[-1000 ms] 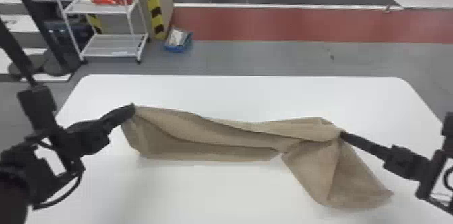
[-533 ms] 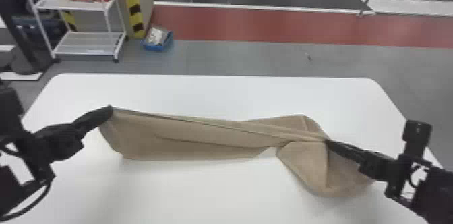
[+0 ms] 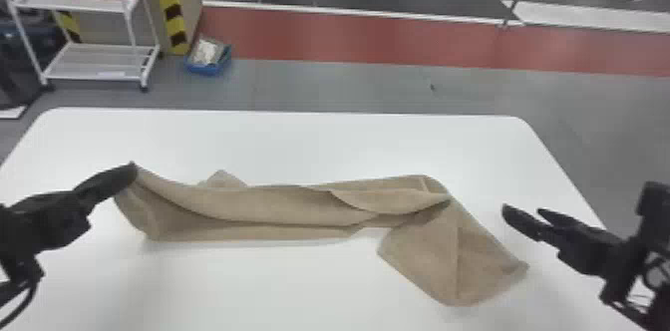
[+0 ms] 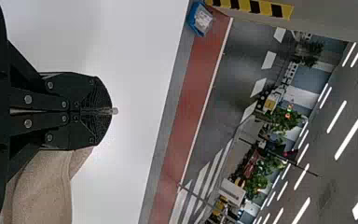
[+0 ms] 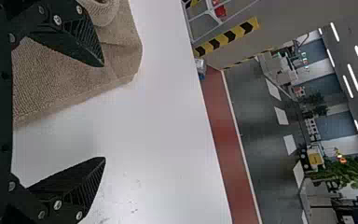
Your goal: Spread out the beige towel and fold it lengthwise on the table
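My left gripper [image 3: 130, 171] is shut on the upper left corner of the beige towel [image 3: 259, 205], holding it a little raised at the table's left side. In the left wrist view the fingers of that gripper [image 4: 95, 111] are pressed together, with the towel [image 4: 42, 191] hanging beside them. The towel's middle is bunched in lengthwise folds, and its right part spreads as a flap towards the near side. To the right of that flap, my right gripper [image 3: 521, 209] stands open and apart from it. In the right wrist view this gripper [image 5: 105, 112] has both towel and bare table in view between its fingers; the towel [image 5: 74, 70] also lies behind one finger.
The white table [image 3: 319, 140] has rounded far corners. Past its far edge, a white shelf rack [image 3: 94, 63] and a blue box [image 3: 208, 58] stand on the floor at the left. A black and yellow striped post [image 3: 169, 6] is beside the rack.
My right gripper has opened, let go of the towel and moved off to the right. The towel's taut upper edge has slackened into folds. The head view has shifted, while the left gripper keeps its hold.
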`<action>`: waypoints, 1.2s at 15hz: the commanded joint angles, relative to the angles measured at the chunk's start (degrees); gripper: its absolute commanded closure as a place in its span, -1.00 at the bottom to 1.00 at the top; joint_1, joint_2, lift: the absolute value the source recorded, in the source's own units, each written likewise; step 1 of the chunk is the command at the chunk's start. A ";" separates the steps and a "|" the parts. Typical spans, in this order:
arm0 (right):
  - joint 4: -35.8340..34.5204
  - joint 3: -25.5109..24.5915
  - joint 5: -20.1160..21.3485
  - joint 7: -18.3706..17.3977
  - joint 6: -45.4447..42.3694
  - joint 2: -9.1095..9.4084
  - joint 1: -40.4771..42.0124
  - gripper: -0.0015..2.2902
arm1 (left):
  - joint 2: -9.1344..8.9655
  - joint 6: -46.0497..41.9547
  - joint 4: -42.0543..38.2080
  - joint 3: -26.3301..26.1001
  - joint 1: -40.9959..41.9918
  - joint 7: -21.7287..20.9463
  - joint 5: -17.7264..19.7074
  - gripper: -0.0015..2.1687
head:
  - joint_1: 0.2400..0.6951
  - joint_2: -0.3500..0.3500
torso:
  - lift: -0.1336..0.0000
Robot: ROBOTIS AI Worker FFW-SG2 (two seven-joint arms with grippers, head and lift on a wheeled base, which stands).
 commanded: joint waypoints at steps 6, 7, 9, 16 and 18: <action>-17.52 2.42 -3.75 5.25 -0.70 5.47 12.04 -0.58 | 0.19 0.00 -0.01 0.08 0.17 0.00 0.02 0.25 | 1.00 -0.32 | -0.86; -18.92 4.80 -2.25 5.51 -1.76 5.39 13.71 -0.58 | 0.19 0.00 -0.01 -0.01 0.08 0.00 0.02 0.25 | 1.00 -0.27 | -0.86; -20.07 10.42 5.92 5.25 -5.62 5.47 15.74 -0.58 | 0.27 0.00 0.17 0.08 -0.01 0.00 0.02 0.25 | 1.00 -0.15 | -0.86; -15.94 21.76 20.69 2.70 -17.40 5.47 16.88 -0.49 | 0.27 -2.11 1.84 0.34 0.08 -1.14 -0.07 0.25 | 1.00 0.15 | -0.86; -14.44 24.66 23.50 2.17 -17.75 5.47 15.91 -0.49 | 0.27 -2.11 1.84 0.26 0.08 -1.14 -0.07 0.25 | 1.00 0.20 | -0.86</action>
